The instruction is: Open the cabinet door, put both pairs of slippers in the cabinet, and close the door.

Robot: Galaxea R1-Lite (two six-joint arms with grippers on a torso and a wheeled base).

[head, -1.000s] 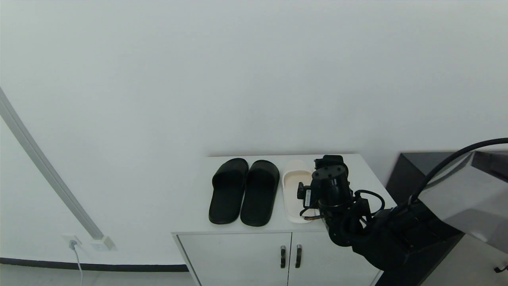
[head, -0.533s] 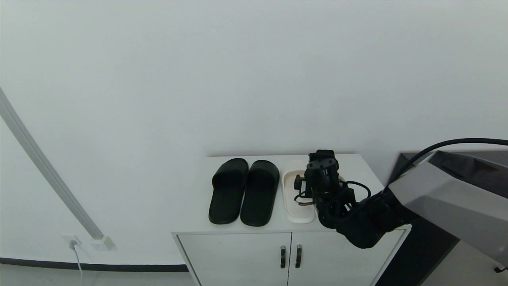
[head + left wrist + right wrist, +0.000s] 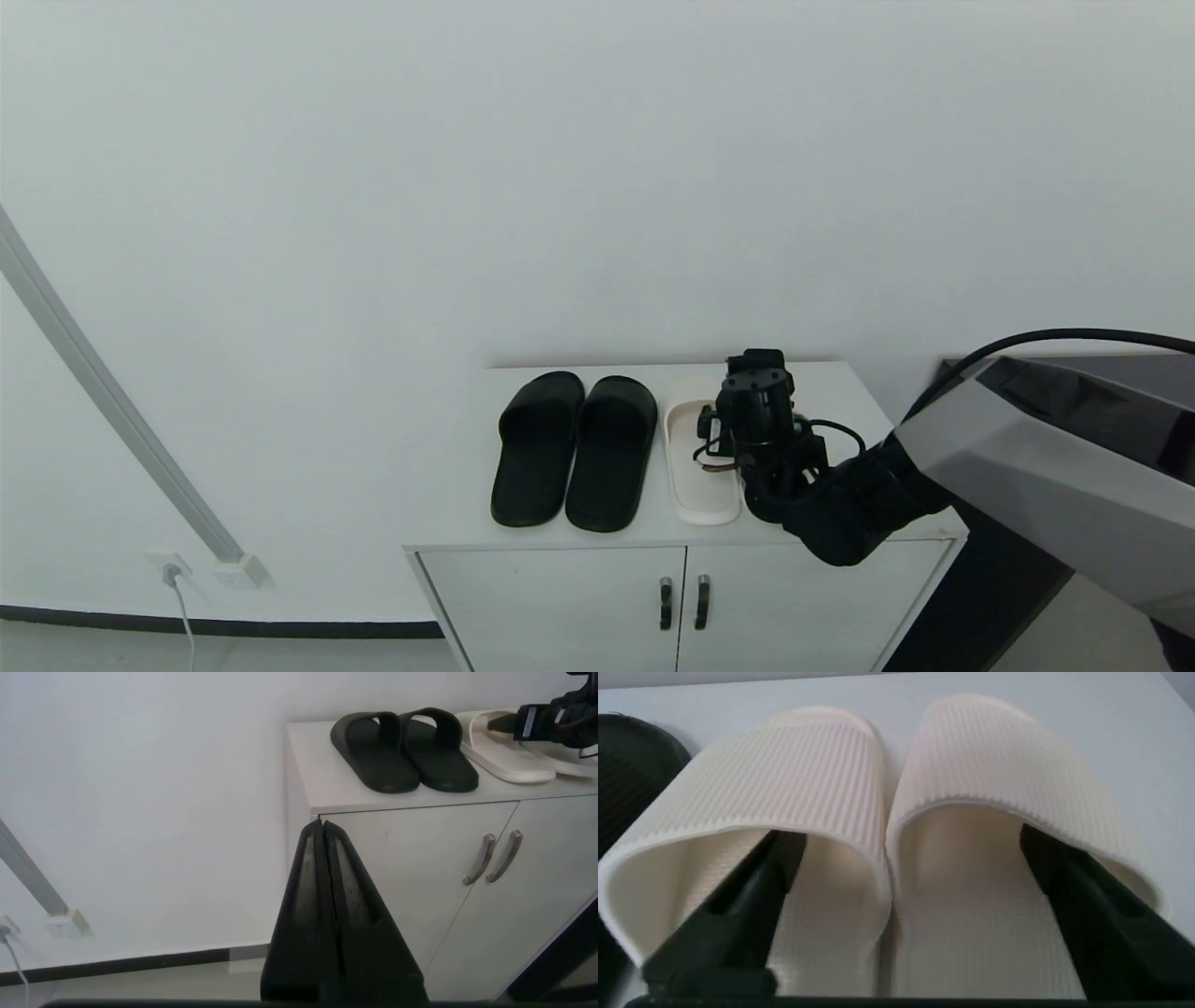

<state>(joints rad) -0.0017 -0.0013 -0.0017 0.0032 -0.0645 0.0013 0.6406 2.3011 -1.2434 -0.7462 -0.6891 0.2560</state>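
Observation:
A white cabinet (image 3: pixel 560 607) stands with both doors shut, its two dark handles (image 3: pixel 683 602) meeting at the middle. On its top lie a black pair of slippers (image 3: pixel 574 453) and a cream pair of slippers (image 3: pixel 695 457) to their right, partly hidden by my right arm. My right gripper (image 3: pixel 758 373) is open over the cream pair (image 3: pixel 971 784). One finger (image 3: pixel 738 924) sits under each strap, and the two inner sides lie between them. My left gripper (image 3: pixel 321 831) is shut and empty, low in front of the cabinet's left corner (image 3: pixel 304 812).
A plain wall rises right behind the cabinet. A wall socket with a cord (image 3: pixel 173 569) and a slanted conduit (image 3: pixel 93 383) are at the lower left. A dark piece of furniture (image 3: pixel 962 392) stands close to the cabinet's right side.
My right arm has swung left and farther back over the cream slippers. The slippers and the cabinet doors have not moved.

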